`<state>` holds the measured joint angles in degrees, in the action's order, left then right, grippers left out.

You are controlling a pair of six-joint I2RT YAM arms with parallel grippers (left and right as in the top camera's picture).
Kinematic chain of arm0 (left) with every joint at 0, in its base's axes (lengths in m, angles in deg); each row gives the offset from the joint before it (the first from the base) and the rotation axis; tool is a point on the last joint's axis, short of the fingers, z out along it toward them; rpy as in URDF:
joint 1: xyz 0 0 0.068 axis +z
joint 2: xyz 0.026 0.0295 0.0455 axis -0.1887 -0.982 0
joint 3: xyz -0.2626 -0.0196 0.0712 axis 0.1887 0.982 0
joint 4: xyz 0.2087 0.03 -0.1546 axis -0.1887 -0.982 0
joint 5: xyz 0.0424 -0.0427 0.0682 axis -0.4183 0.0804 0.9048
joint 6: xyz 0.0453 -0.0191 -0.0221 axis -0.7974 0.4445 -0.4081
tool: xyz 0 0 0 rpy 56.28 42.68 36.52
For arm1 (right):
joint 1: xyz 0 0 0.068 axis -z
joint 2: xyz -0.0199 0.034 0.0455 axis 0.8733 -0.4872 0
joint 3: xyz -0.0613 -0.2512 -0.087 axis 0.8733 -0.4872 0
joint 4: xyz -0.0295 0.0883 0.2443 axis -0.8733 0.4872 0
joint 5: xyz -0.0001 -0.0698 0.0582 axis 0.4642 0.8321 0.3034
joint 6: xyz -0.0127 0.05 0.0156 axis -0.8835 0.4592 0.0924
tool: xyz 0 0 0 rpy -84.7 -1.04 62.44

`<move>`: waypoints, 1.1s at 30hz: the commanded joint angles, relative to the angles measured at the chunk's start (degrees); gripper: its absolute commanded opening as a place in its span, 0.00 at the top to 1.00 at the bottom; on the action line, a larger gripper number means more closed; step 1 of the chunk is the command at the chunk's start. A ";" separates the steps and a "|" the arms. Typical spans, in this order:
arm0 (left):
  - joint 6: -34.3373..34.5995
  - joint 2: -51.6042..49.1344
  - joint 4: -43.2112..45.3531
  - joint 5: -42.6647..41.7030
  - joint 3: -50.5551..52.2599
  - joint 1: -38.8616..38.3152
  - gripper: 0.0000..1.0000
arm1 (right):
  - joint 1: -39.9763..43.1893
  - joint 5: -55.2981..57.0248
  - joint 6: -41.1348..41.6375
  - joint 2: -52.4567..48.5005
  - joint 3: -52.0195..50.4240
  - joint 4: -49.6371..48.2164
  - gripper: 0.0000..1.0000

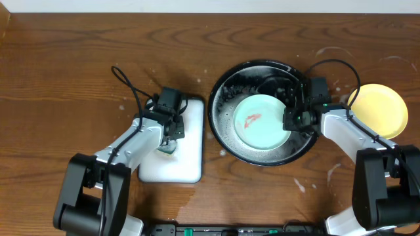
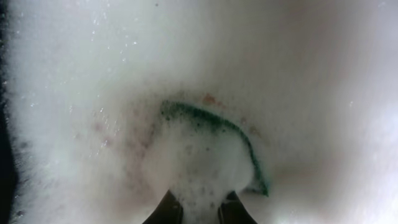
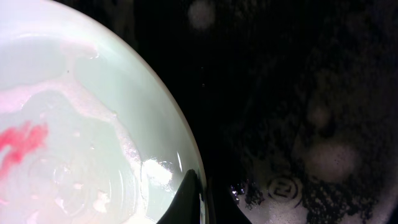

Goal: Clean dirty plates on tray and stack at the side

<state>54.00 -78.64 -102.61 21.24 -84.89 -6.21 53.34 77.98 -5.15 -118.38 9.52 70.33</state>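
The mint-green plate (image 1: pixel 261 122) sits in the black tray (image 1: pixel 226 141), red smear (image 3: pixel 22 144) unwiped, so this one is not clean yet. The right gripper (image 3: pixel 196 200) looks pinched onto its right rim. Over at the white tray (image 1: pixel 187 167), the left gripper (image 2: pixel 199 210) has its jaws closed on a sudsy sponge (image 2: pixel 208 155). The yellow plate (image 1: pixel 380 110) lies spotless on the tabletop (image 1: pixel 79 59) to the right, looking done. No third plate shows.

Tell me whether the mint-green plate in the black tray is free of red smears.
No, the mint-green plate shows a red smear near its centre.
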 commanded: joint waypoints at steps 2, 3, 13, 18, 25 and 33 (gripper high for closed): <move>-0.13 4.74 -4.31 -4.02 -1.66 0.02 0.93 | -0.42 0.17 0.61 -1.38 -1.68 0.81 0.99; -0.13 6.12 -4.81 -4.50 -2.05 0.02 0.93 | -0.42 0.17 0.59 -1.38 -1.68 0.81 0.99; -0.11 14.47 -8.02 -5.11 -2.14 0.02 0.93 | -0.42 0.17 0.61 -1.38 -1.68 0.76 0.99; -0.11 11.63 -8.96 -5.53 -1.68 0.02 0.92 | -0.42 0.15 0.63 -1.38 -1.68 0.79 0.99; -0.11 10.49 -13.18 -5.75 -3.85 0.02 0.93 | -0.42 -0.74 0.59 -1.38 -1.68 0.81 0.99; -1.99 10.43 -15.02 -15.72 -17.84 -4.48 0.93 | -0.42 -3.30 -1.88 -1.38 -1.68 0.61 0.99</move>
<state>53.41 -68.37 -118.94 11.12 -97.87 -8.41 53.34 77.45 -5.41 -118.34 9.50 70.35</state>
